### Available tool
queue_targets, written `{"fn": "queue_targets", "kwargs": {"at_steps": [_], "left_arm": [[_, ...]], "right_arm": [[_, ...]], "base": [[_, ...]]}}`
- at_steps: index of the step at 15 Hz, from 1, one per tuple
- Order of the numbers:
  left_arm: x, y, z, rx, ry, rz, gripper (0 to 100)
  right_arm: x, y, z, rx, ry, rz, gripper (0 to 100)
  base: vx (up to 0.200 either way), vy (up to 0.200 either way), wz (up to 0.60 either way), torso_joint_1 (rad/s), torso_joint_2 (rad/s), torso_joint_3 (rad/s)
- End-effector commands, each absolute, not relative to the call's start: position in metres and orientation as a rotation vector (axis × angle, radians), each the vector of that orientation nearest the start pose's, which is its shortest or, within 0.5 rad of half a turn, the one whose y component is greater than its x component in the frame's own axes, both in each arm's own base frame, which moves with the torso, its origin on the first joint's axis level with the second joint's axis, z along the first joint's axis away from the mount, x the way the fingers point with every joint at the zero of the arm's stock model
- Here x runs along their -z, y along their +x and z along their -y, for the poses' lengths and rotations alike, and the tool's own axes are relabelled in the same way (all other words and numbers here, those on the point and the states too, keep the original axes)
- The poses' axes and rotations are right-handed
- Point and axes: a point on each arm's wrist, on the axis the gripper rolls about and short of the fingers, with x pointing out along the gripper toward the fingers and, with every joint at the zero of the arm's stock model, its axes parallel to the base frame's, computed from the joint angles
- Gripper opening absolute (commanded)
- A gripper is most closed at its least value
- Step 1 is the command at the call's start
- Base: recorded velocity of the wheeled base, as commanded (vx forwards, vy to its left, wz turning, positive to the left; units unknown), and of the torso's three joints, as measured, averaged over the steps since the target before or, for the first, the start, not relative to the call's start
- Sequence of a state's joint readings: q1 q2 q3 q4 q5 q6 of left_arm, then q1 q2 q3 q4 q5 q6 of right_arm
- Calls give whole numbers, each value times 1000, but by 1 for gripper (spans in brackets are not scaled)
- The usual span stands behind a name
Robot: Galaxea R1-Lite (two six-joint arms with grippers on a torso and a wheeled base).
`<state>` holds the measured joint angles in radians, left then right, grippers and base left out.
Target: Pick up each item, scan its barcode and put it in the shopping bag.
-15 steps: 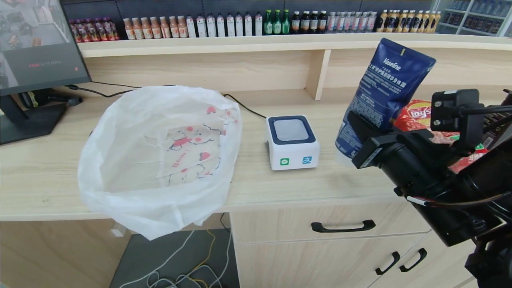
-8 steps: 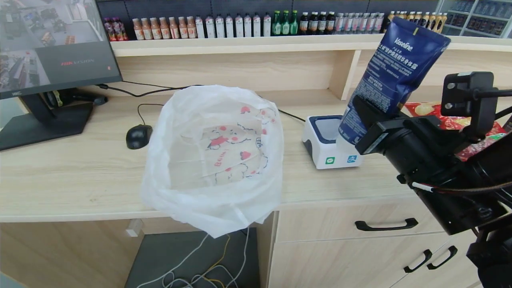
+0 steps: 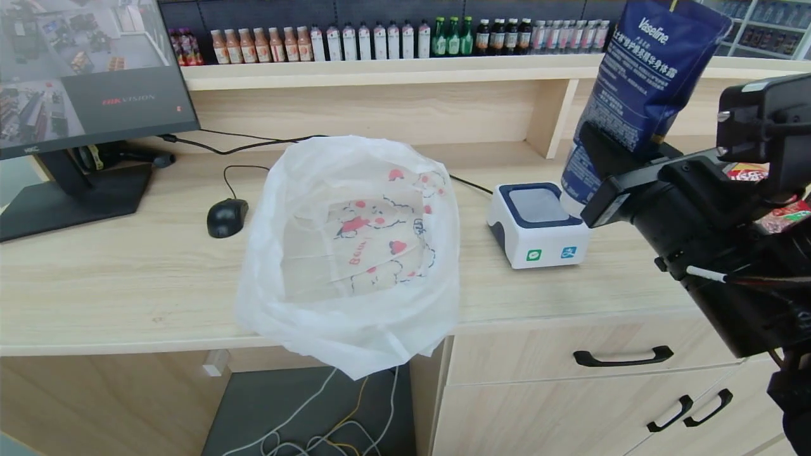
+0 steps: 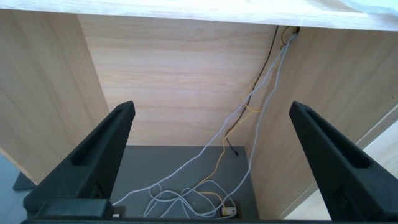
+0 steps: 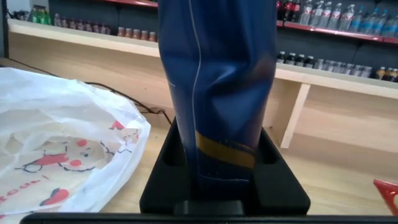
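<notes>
Right gripper [image 3: 605,155] clamped on the blue pouch [image 3: 646,69], I hold it nearly upright just beside the scanner [image 3: 538,225], toward the tabletop's [image 3: 127,272] right edge, likely so its barcode can face the window.

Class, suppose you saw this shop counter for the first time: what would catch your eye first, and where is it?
A tall blue pouch stands out, clamped upright in the right claw, high over the right side of the counter near the white scanner. Next comes the white shopping bag, gaping open mid-counter and sagging over the front edge.
</notes>
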<state>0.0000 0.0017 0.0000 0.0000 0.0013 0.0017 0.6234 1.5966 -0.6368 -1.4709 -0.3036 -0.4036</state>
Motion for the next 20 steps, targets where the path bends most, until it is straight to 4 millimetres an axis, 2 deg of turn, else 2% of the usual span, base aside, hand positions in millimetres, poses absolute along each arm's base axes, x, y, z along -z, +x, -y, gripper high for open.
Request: {"fn": "queue_targets", "kwargs": {"at_steps": [1, 6, 9, 12, 16, 20], "left_arm": [[-76, -23, 0, 0, 2, -2, 100], [-76, -23, 0, 0, 2, -2, 100], [-76, -23, 0, 0, 2, -2, 100], [-76, -23, 0, 0, 2, -2, 100], [-76, -23, 0, 0, 2, -2, 100], [-76, -23, 0, 0, 2, -2, 100]], "right_arm": [[-256, 213, -146, -207, -188, 533, 0], [-273, 221, -152, -191, -327, 530, 0], [-284, 225, -157, -259, -439, 561, 0], [-282, 231, -155, -287, -519, 540, 0], [-280, 251, -131, -338, -678, 605, 0], [-271, 260, -133, -433, -769, 646, 0]], "base": [[0, 0, 0, 0, 0, 0], [0, 0, 0, 0, 0, 0], [0, 0, 0, 0, 0, 0], [0, 0, 0, 0, 0, 0], [0, 0, 0, 0, 0, 0], [0, 0, 0, 0, 0, 0]]}}
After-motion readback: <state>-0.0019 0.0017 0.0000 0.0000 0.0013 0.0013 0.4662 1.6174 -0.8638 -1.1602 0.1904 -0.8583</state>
